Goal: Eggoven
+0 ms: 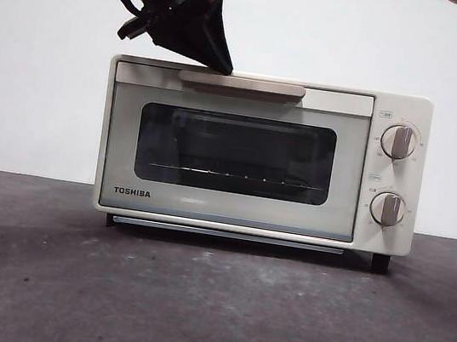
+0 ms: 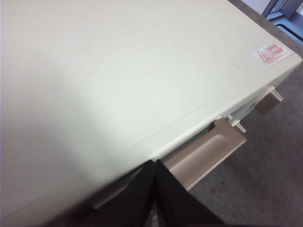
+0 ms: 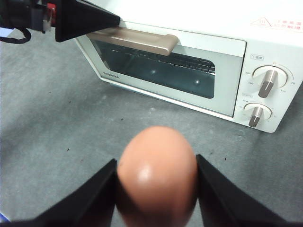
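Left gripper [image 1: 223, 65]: you see it pressed closed, tips at the left end of the bar handle [image 1: 241, 84], upper left of frame.
Right gripper [image 3: 156, 189]: clenched around your egg [image 3: 157, 175], facing the door.
Toaster oven [image 1: 261, 154]: centre frame on the tabletop [image 1: 208, 306], door closed; handle runs left to right.

A cream casing was seen on the toaster oven [image 1: 261, 154], with a dark glass window [image 1: 234, 153], black TOSHIBA lettering, and a tan bar handle [image 1: 241, 84]. Two dials [image 1: 398, 142] were coloured greyish-beige on white faces. A red-and-white warning label [image 2: 271, 52] was printed on the top. The egg [image 3: 156, 172] was reddish-brown and glossy. Both end effectors [image 3: 156, 189] were black. The bench [image 1: 208, 306] was mottled dark grey.
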